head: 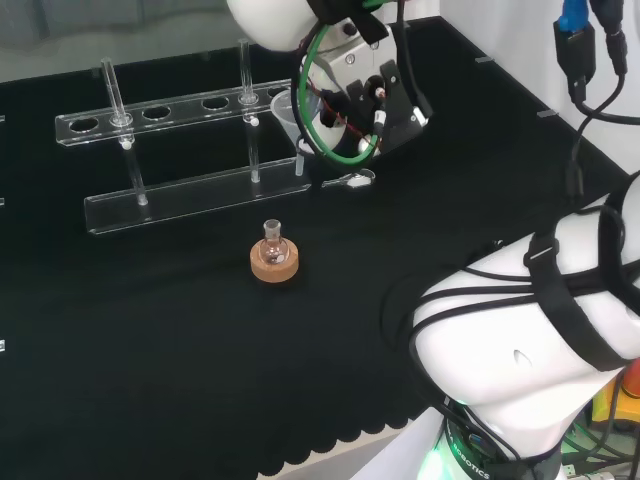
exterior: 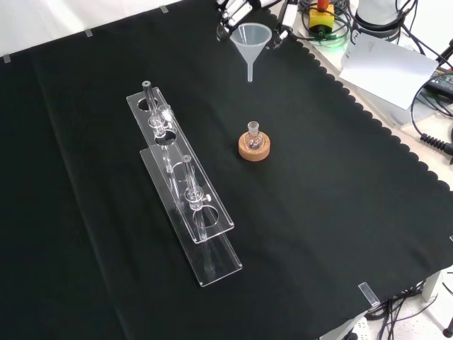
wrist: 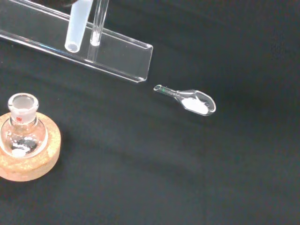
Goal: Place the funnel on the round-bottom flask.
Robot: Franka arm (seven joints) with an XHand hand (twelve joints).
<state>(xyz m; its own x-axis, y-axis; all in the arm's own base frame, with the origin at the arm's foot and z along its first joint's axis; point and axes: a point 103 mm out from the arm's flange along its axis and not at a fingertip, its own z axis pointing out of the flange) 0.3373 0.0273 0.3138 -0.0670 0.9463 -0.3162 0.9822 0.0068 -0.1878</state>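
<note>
A clear funnel (exterior: 253, 37) hangs in the air with its stem pointing down, and the hand (exterior: 226, 20) is shut on its rim at the front view's top. In the head view the funnel (head: 289, 113) sits just left of the hand (head: 376, 95), in front of the rack's right end. The small round-bottom flask (exterior: 253, 132) stands upright on a cork ring (exterior: 253, 148) mid-cloth, below the funnel in the front view and apart from it. The wrist view has the funnel's stem (wrist: 77, 26) beyond the flask (wrist: 22, 126).
A long clear test-tube rack (exterior: 185, 191) with thin glass tubes stands left of the flask in the front view. A small glass scoop (wrist: 193, 101) with white powder lies on the cloth by the rack's end (head: 352, 181). The arm's white links (head: 530, 340) fill the head view's lower right.
</note>
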